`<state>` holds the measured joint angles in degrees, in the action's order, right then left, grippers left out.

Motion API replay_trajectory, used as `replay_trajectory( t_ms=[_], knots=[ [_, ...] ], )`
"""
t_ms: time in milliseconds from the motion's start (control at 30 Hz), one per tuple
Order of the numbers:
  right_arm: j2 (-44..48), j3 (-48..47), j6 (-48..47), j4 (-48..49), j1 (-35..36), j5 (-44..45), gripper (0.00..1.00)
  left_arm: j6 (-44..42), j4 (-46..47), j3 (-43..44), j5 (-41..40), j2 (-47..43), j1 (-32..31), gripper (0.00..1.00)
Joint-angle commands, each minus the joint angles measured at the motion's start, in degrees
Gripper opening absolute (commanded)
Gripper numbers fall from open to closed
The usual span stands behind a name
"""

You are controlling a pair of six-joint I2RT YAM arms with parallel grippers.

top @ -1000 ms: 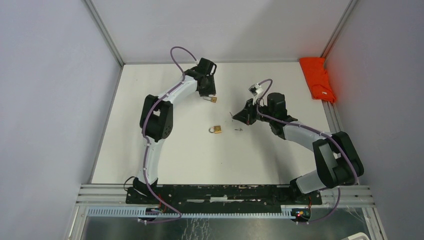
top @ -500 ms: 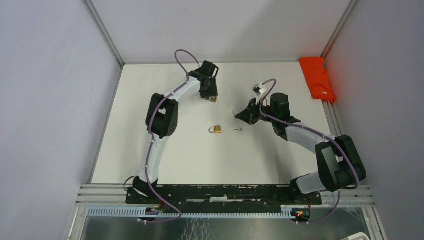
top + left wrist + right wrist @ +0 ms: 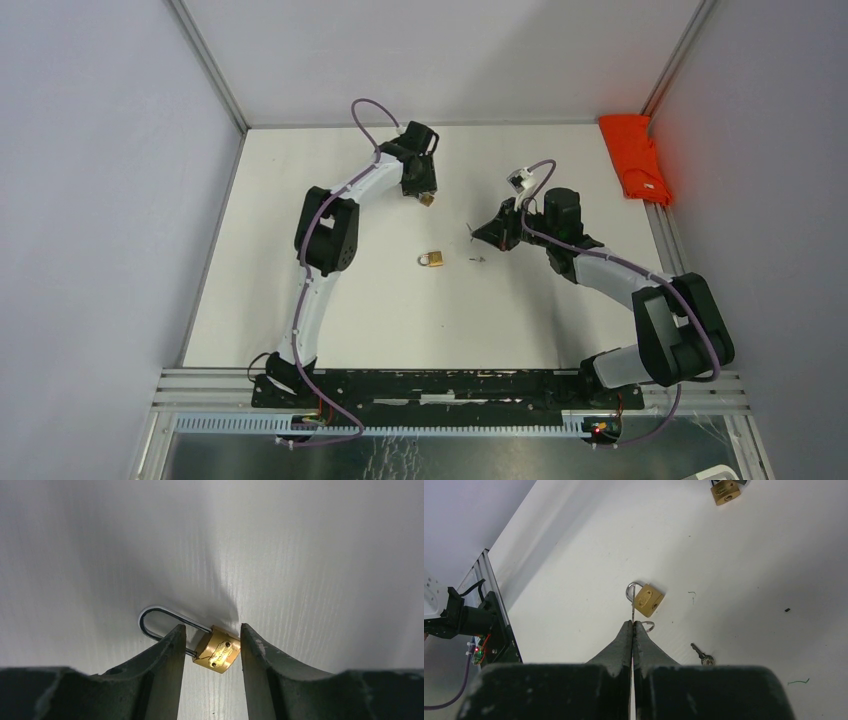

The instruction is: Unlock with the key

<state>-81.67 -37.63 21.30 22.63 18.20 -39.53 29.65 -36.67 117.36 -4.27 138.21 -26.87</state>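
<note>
Padlock (image 3: 432, 259) and loose key (image 3: 477, 258) lying centrally, orange cloth (image 3: 633, 157) at far-right edge

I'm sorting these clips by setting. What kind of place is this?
Most likely a robot test booth in a lab: a white table boxed in by plain panel walls, with a left arm and right arm mounted on a metal rail at its near edge.

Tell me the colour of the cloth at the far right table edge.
The cloth is orange-red; the top external view shows it best.

Two padlocks (image 3: 648, 600) (image 3: 725, 492), two keys (image 3: 701, 655) (image 3: 633, 611), one orange cloth (image 3: 634, 157).
</note>
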Motion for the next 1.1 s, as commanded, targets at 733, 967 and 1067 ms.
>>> replay_trajectory(
  t_ms=[733,967,1067],
  knots=[
    [1.4,0.8,1.3,4.6,-0.9,-2.3,0.0,-0.1,0.1,-5.0,-4.1,2.8,-0.8,0.02],
    [1.1,0.7,1.8,5.4,-1.0,-2.3,0.0,1.8,0.9,-9.6,-6.4,0.7,-0.8,0.02],
    [1.1,0.9,1.7,5.5,-1.1,-2.2,0.0,2.5,2.1,-11.3,-6.6,-1.5,-0.8,0.02]
  ],
)
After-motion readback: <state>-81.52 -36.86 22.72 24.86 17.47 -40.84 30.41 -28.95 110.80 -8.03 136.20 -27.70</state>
